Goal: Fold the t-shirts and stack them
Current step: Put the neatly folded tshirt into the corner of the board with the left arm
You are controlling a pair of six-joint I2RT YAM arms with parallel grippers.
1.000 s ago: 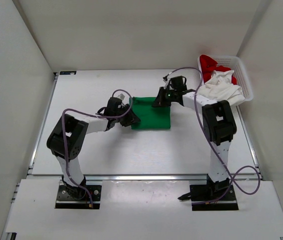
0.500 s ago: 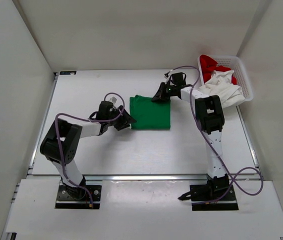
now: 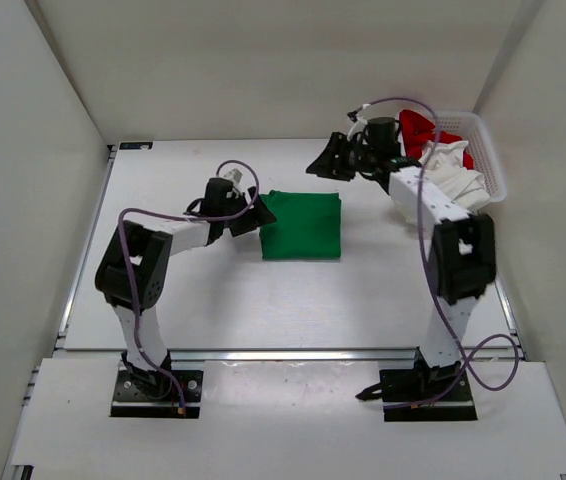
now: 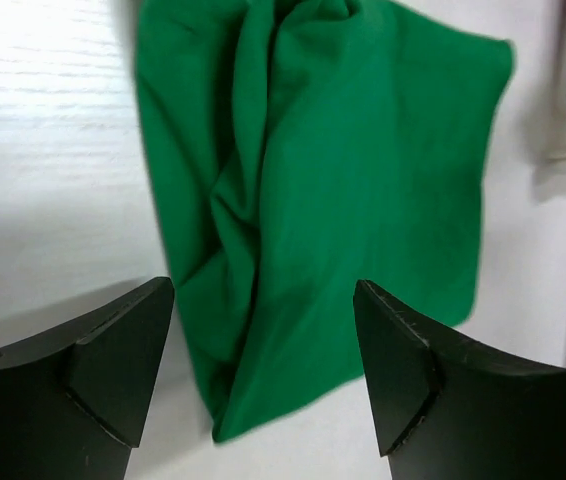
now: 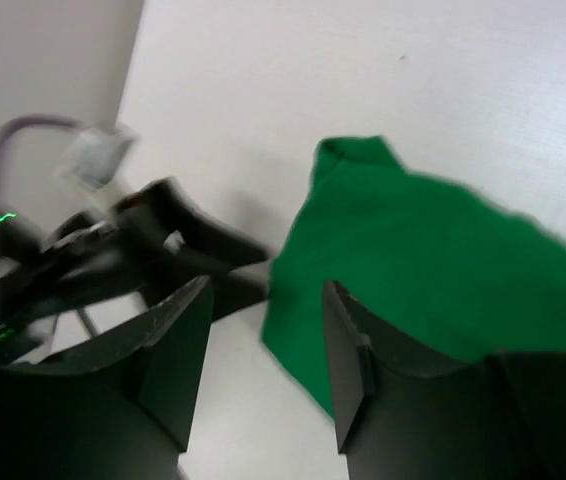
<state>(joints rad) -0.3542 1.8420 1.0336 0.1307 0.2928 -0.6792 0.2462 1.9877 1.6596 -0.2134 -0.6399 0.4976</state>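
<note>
Table (image 3: 183,300): a white surface on which everything is laid out; both arms are bolted at its near edge.
Basket (image 3: 491,155): white plastic mesh, set at the far right corner of the table.
Green shirt (image 3: 303,226): laid flat near the middle of the table, folded to a roughly square shape. In the left wrist view (image 4: 363,150) long creases are seen along one side of it.
White shirt (image 3: 453,180): heaped in the basket, with part of it spilled over the basket's near left rim.
Red shirt (image 3: 418,128): bunched in the far end of the basket, partly covered by the white shirt.
Left gripper (image 3: 259,213): held just beside the left edge of the green shirt. In its own view (image 4: 263,300) the jaws are seen spread wide, with nothing gripped and the cloth lying beneath the gap.
Right gripper (image 3: 321,166): held beyond the far right corner of the green shirt and apart from it. In its own view (image 5: 263,300) the jaws are seen parted, with nothing between them.
</note>
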